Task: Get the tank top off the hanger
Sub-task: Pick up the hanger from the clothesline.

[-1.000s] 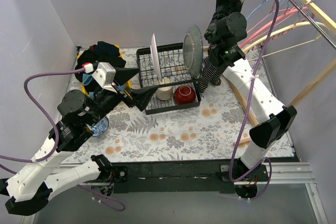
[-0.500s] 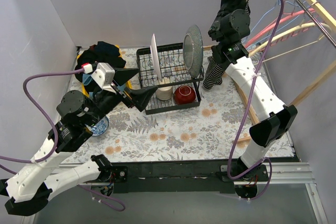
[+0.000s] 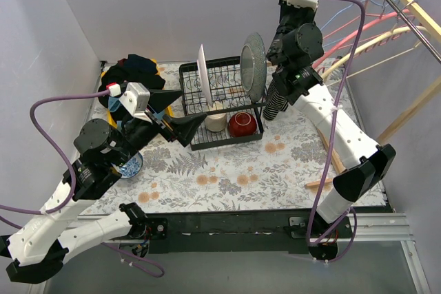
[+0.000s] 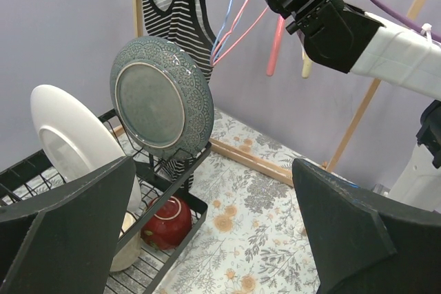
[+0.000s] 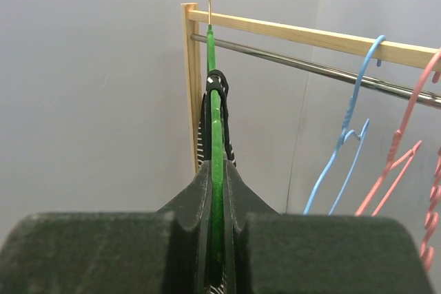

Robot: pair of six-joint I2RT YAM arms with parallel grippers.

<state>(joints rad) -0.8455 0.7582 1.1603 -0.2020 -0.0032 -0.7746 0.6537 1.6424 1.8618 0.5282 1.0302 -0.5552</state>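
Two arms work over a floral tabletop (image 3: 227, 177). One black wire dish rack (image 3: 224, 144) stands at the middle far side. It carries two upright plates, a white plate (image 3: 202, 74) on the left and a grey patterned plate (image 3: 253, 67) on the right. It also holds one red bowl (image 3: 242, 124) and one white cup (image 3: 216, 122) low in its near part. One blue bowl (image 3: 131, 166) sits on the tabletop at the near left, partly under the left arm. One heap of dark clothes (image 3: 138, 68) lies in the far left corner.

On the far right, a wooden frame carries a metal rail (image 5: 310, 68). One blue hanger (image 5: 354, 91) hangs on it, along with several pink and pale hangers that overlap too much to count.

One striped tank top (image 4: 180, 25) hangs from one green hanger (image 5: 216, 129) at the left end of the frame. Its hem drops just right of the grey plate and the dish rack.

The right claw (image 5: 216, 177) is raised high and pinched tight on the green hanger, whose bar runs up between its fingers. The tank top's straps are bunched just beyond the fingertips. Whether the hanger's hook sits on the rail cannot be told.

The left claw (image 3: 193, 105) stands fully spread just left of the dish rack. It holds and touches nothing.
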